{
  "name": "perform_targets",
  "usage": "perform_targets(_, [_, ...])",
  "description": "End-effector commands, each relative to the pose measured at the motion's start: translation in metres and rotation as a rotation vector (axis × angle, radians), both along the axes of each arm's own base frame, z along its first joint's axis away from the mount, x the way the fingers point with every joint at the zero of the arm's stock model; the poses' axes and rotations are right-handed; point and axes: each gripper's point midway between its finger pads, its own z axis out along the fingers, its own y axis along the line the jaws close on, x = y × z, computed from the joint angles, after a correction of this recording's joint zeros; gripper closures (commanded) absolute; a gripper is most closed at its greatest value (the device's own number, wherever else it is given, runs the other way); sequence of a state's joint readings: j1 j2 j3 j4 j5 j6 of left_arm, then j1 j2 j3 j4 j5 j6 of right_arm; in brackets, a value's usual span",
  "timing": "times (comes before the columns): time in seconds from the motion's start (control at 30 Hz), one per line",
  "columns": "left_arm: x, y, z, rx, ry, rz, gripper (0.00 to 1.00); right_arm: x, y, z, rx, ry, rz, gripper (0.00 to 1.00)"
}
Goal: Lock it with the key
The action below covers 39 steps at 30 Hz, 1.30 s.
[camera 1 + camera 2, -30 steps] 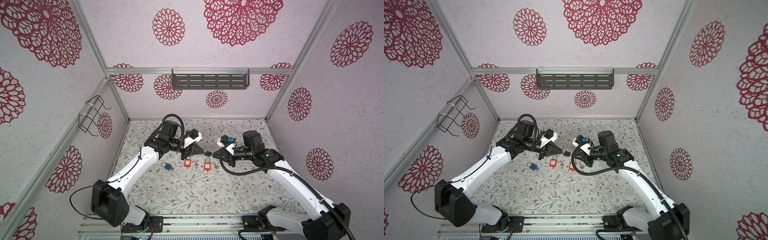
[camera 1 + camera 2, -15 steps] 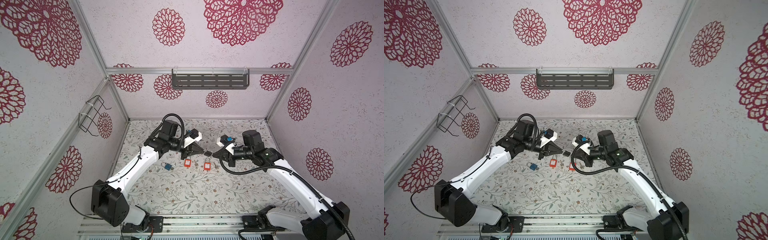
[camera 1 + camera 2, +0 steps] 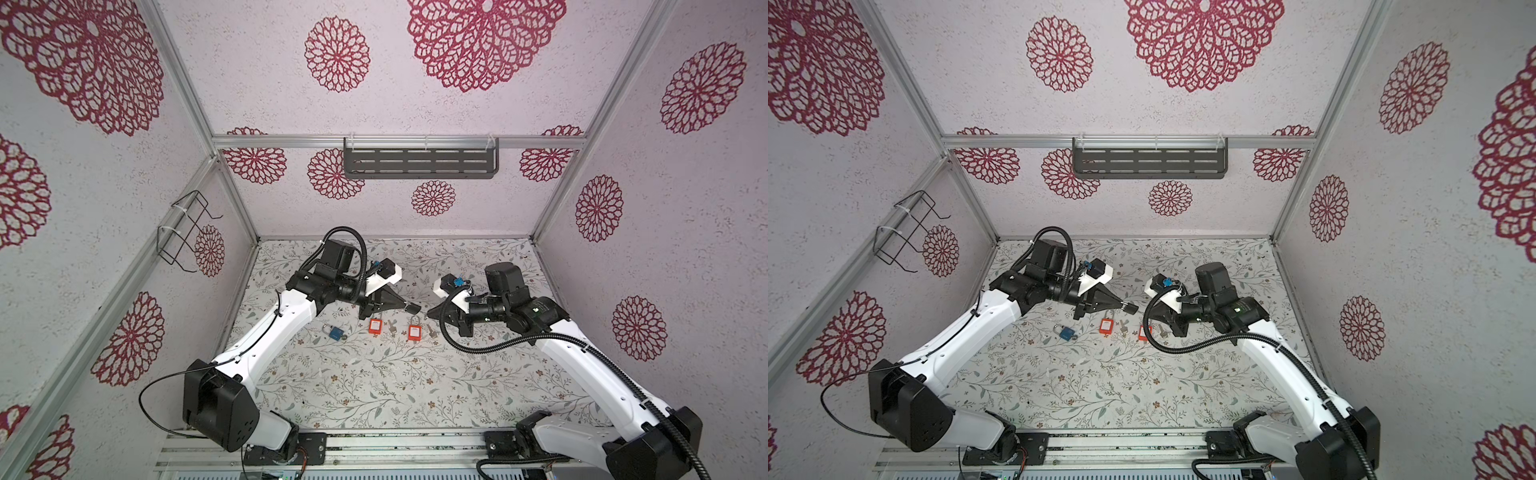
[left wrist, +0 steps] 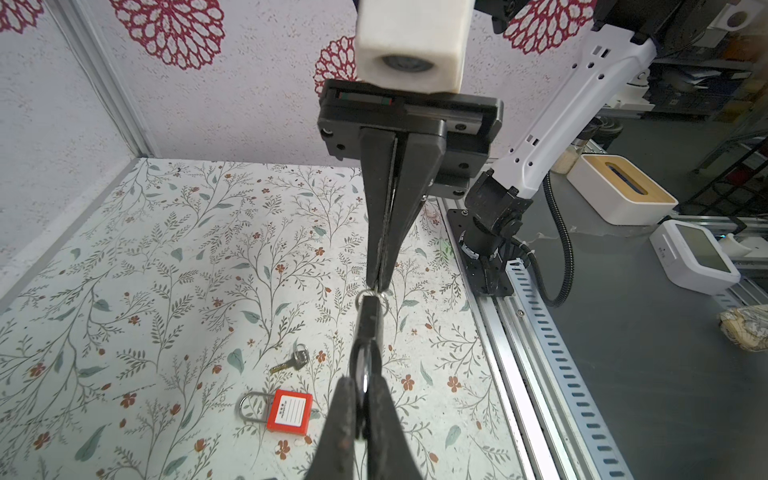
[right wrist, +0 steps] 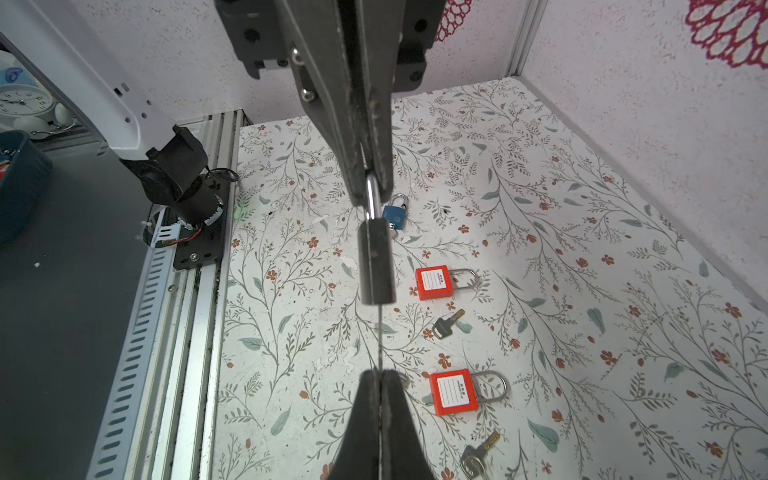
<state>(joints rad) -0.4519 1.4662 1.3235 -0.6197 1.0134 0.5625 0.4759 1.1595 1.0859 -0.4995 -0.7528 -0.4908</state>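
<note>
Tabletop (image 5: 582,249), floral print. Laid flat on it, in a row:
- blue padlock (image 5: 395,214)
- first red padlock (image 5: 434,282), white-labelled
- key (image 5: 446,324), placed between the red padlocks
- second red padlock (image 5: 451,392), white-labelled
- ringed key (image 5: 478,455), set just beyond it

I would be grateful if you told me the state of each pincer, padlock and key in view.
black padlock: held aloft; shackle state unclear.
held key: tip at black padlock's base, seemingly inserted.
left pincer: shut on black padlock's shackle.
right pincer: shut on held key.
blue padlock: lying on table.
red padlocks: lying flat, shackles look closed.
loose keys: lying flat, unused.
</note>
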Motion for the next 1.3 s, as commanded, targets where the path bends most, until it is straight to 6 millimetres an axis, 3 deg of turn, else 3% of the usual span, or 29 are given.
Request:
perform_targets(0.0, [-0.001, 0.007, 0.009, -0.01, -0.032, -0.003, 1.0, -0.005, -0.009, 0.005, -0.008, -0.041, -0.009, 1.0])
perform_targets(0.17, [0.002, 0.01, 0.007, 0.006, -0.032, 0.01, 1.0, -0.001, -0.016, -0.002, -0.013, -0.026, -0.062, 1.0])
perform_targets(0.47, [0.011, -0.002, -0.017, 0.164, 0.083, -0.035, 1.0, 0.02, -0.05, -0.034, 0.072, 0.054, -0.46, 1.0])
perform_targets(0.57, [0.014, -0.016, -0.026, 0.21, 0.108, -0.062, 1.0, 0.024, -0.071, -0.041, 0.103, 0.072, -0.619, 1.0])
perform_targets(0.7, [0.021, -0.039, -0.039, 0.273, 0.144, -0.102, 1.0, 0.033, -0.125, -0.043, 0.117, 0.047, -0.957, 1.0])
perform_targets(0.77, [0.024, -0.053, -0.052, 0.317, 0.171, -0.124, 1.0, 0.029, -0.139, -0.047, 0.125, 0.051, -1.028, 1.0])
perform_targets(0.87, [0.03, -0.075, -0.079, 0.381, 0.227, -0.149, 1.0, 0.021, -0.155, -0.052, 0.133, 0.063, -1.107, 1.0])
perform_targets(1.07, [0.032, -0.115, -0.116, 0.46, 0.28, -0.195, 1.0, 0.007, -0.18, -0.048, 0.14, 0.057, -1.213, 1.0])
perform_targets(1.27, [0.039, -0.146, -0.151, 0.505, 0.286, -0.183, 1.0, -0.001, -0.18, -0.064, 0.082, 0.134, -1.218, 1.0])
